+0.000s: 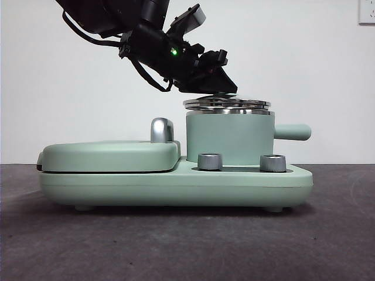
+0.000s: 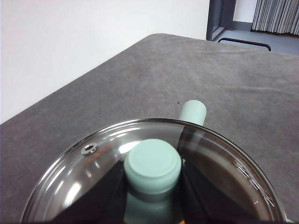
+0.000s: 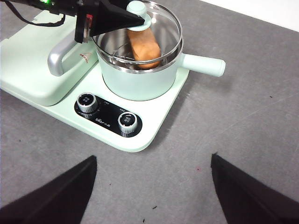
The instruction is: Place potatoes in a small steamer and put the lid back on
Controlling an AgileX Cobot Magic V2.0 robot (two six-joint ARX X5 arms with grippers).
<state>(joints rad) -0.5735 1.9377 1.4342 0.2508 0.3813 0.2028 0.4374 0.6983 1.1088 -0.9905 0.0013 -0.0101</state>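
The mint-green small steamer (image 1: 228,137) stands on the right half of the cooker base, its side handle (image 1: 292,132) pointing right. The orange-brown potato (image 3: 144,46) lies inside it, seen through the glass. The clear glass lid (image 1: 227,103) sits level at the pot's steel rim; I cannot tell whether it rests on it. My left gripper (image 1: 220,88) comes down from the upper left and is shut on the lid's mint knob (image 2: 153,165). My right gripper (image 3: 152,186) is open and empty, high above the table in front of the cooker.
The flat mint griddle cover (image 1: 111,155) with its chrome handle (image 1: 162,130) fills the left half of the base (image 1: 176,187). Two steel dials (image 1: 210,161) (image 1: 273,163) stand in front of the pot. Dark grey table (image 3: 243,126) lies all around.
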